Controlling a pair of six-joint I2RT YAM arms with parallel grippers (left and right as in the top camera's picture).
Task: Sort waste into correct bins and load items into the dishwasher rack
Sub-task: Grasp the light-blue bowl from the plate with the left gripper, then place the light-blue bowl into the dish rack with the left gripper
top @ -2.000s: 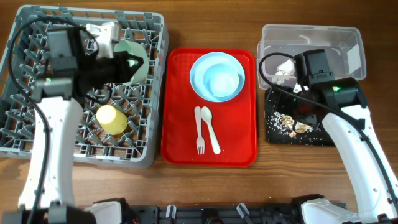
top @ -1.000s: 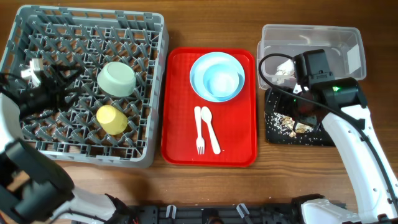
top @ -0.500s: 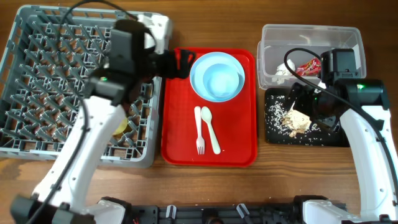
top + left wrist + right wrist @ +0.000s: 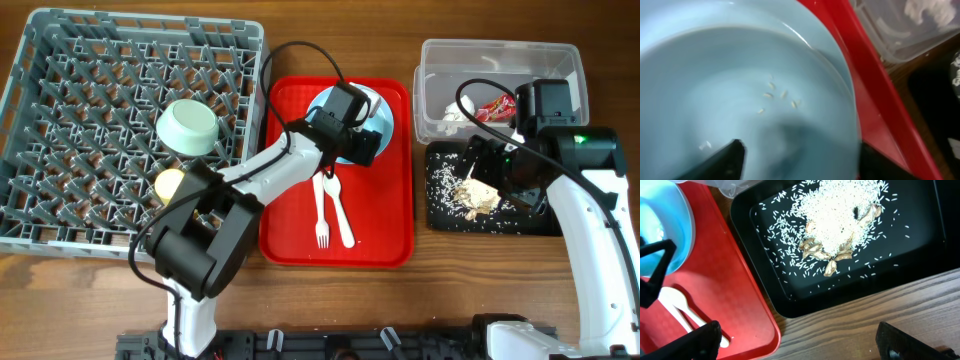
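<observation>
Left gripper (image 4: 800, 152) hangs over the pale-blue plate (image 4: 740, 100) on the red tray (image 4: 290, 230), jaws wide open, hiding most of it from overhead. Fork (image 4: 321, 215) and spoon (image 4: 340, 210) lie on the tray too. Right of the tray, the right gripper (image 4: 797, 330), jaws apart, is above rice scraps (image 4: 840, 225) in the black tray (image 4: 920, 255). Wooden tabletop (image 4: 450, 290) underneath.

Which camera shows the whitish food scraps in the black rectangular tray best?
Right wrist view: the whitish food scraps lie heaped in the black rectangular tray, single grains clear. Overhead shows them small, beside the right arm. Left wrist catches only a dark sliver of tray.
</observation>
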